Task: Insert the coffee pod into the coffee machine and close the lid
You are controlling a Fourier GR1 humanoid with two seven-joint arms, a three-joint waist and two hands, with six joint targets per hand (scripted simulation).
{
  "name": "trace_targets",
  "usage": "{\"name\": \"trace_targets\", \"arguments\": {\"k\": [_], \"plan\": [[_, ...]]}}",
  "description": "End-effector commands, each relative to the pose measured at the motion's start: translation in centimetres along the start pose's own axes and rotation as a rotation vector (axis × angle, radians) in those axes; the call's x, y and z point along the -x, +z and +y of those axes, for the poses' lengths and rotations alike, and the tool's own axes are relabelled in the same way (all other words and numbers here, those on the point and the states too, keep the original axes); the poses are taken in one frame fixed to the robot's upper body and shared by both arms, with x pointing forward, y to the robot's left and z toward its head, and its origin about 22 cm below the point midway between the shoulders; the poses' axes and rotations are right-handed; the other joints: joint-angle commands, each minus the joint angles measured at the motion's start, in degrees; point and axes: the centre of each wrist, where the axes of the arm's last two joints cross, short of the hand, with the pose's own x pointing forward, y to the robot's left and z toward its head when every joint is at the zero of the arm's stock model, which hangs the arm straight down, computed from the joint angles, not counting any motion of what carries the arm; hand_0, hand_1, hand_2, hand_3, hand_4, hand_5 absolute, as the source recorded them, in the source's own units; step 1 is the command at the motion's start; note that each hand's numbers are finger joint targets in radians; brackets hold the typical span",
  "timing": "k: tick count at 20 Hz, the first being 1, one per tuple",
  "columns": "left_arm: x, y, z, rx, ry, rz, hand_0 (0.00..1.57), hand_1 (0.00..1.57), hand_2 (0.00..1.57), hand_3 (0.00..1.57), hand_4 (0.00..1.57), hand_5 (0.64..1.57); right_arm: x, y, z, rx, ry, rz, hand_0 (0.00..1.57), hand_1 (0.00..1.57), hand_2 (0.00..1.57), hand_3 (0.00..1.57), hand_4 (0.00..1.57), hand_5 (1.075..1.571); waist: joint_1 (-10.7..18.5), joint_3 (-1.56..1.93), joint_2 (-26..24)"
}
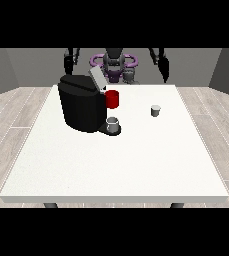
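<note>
Both hands are hanging back behind the table's far edge, touching nothing.

Whether the fingers are open or curled cannot be told on the hand at the view's left (70,61) or the hand at the view's right (162,62); both are hovering well apart from everything. The small grey coffee pod (156,110) is standing alone right of centre, with open white table (116,165) spreading toward the near edge. The black coffee machine (82,102) is sitting at the left, lid (97,78) tilted up, a grey cup (113,123) on its tray, a red part (112,99) beside it. Wood flooring is surrounding the table.
</note>
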Motion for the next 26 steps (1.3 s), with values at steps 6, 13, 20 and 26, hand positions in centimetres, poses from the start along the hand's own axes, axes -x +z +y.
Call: {"name": "trace_targets", "arguments": {"k": [6,13,20,26], "plan": [[-1.6,-2.6,1.3,0.095,0.058,-0.176,0.00,0.00,0.00,0.00,0.27,1.571,0.9,0.0,0.4,-0.011,0.012,0.069,0.00,0.00,0.00,0.00,0.13,1.571,-3.31,-0.08,-1.46],[-0.8,-1.9,1.8,0.138,-0.079,-0.147,0.00,0.00,0.00,0.00,0.32,1.571,1.5,0.5,0.9,0.181,-0.060,-0.027,0.00,0.00,0.00,0.00,0.22,1.571,-3.35,-0.05,-3.57],[-3.3,-6.6,8.1,0.079,-0.220,-0.131,0.00,0.00,0.00,0.00,0.00,1.571,0.0,-0.8,2.7,0.149,-0.060,-0.096,0.00,0.00,0.00,0.00,0.13,1.571,-7.10,-0.07,2.00],[-2.2,-8.1,7.4,0.133,-0.237,-0.077,0.00,0.00,0.00,0.00,0.00,1.571,-0.1,-2.0,1.1,0.124,-0.058,-0.146,0.00,0.00,0.00,0.00,0.23,1.571,-8.39,-0.07,6.70]]}}
